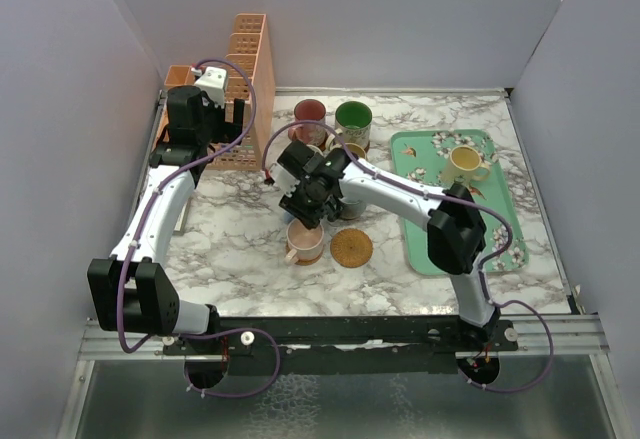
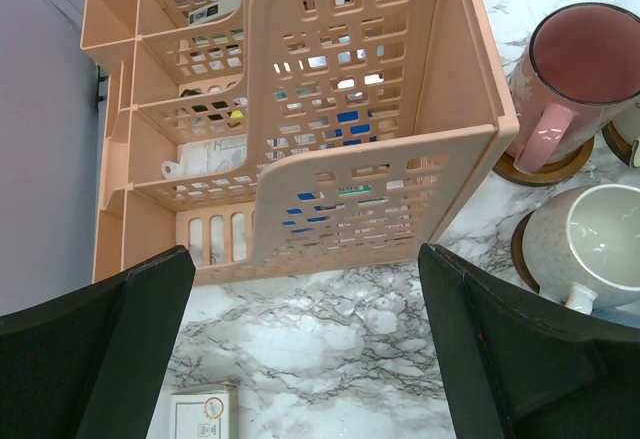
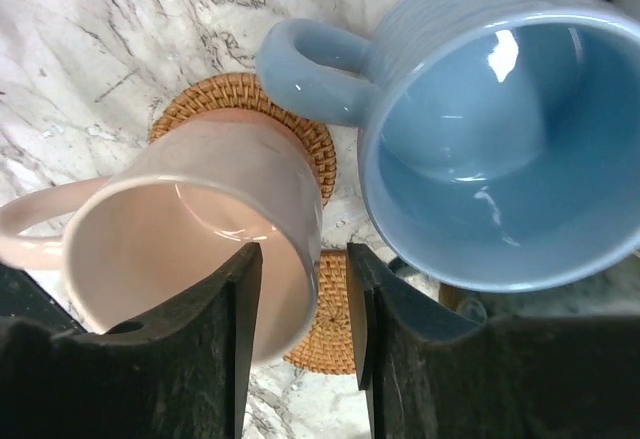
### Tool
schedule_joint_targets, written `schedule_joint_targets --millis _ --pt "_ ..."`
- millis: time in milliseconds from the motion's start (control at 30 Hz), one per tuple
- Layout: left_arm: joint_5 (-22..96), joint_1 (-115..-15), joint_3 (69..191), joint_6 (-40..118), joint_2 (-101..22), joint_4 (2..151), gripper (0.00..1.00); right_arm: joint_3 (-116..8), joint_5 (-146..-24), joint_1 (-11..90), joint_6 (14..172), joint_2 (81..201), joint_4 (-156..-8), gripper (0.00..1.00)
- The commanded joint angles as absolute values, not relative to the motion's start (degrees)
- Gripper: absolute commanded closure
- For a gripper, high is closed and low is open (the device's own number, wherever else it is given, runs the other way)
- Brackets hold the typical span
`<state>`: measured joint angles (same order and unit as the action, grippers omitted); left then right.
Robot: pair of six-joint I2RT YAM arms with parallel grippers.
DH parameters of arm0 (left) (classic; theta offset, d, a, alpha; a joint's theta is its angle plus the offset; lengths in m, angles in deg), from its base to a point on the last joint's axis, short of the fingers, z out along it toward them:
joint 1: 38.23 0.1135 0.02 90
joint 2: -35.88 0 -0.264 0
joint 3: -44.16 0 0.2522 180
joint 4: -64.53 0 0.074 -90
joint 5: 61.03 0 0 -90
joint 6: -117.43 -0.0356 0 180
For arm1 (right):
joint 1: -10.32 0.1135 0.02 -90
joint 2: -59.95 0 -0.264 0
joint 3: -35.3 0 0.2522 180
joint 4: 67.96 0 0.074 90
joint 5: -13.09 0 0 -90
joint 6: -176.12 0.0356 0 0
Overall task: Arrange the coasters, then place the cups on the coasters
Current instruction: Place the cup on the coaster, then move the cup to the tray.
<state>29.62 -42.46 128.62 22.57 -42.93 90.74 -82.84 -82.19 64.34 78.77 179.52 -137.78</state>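
The blue mug (image 3: 500,119) runs off the right edge of the right wrist view; from above, the right arm (image 1: 400,194) covers it. What lies inside the organiser (image 2: 400,159) is too small to tell.

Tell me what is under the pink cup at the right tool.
A woven coaster lies under the pink cup. Only its rim shows, curving round the cup's base. The cup covers the coaster's middle, so nothing there can be seen.

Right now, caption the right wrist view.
Right gripper astride the rim of the pink cup, set on a woven coaster, blue cup beside.
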Motion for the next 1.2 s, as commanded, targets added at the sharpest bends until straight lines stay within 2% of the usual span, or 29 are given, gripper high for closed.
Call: schedule_joint_targets --millis 0,167,300,500,667,967,1167 --pt "30.99 -42.19 127.76 21.79 -40.89 89.56 0.01 -82.83 -80.07 64.89 77.13 171.11 -134.33 0.59" --pt "32.25 -42.19 127.74 20.69 -40.60 89.73 0.01 -79.87 -77.33 63.66 75.91 164.89 -130.78 0.58" --pt "37.62 -42.19 127.66 18.21 -40.29 90.02 0.01 -77.18 -76.79 59.40 75.75 161.20 -129.77 0.58" --pt "41.80 -42.44 128.23 16.17 -39.98 91.07 0.01 -72.92 -79.19 46.86 73.72 155.57 -127.96 0.58" --pt "42.37 -42.54 131.08 15.09 -39.66 93.66 0.01 -71.62 -81.02 32.41 68.88 153.47 -126.37 0.57" --pt "43.52 -46.11 135.25 9.13 -39.14 100.97 0.01 -75.39 -84.07 13.06 59.39 159.67 -124.90 0.55" --pt "41.78 -50.16 134.71 7.96 -38.06 101.53 0.01 -80.00 -83.21 7.74 55.95 167.66 -128.82 0.55"
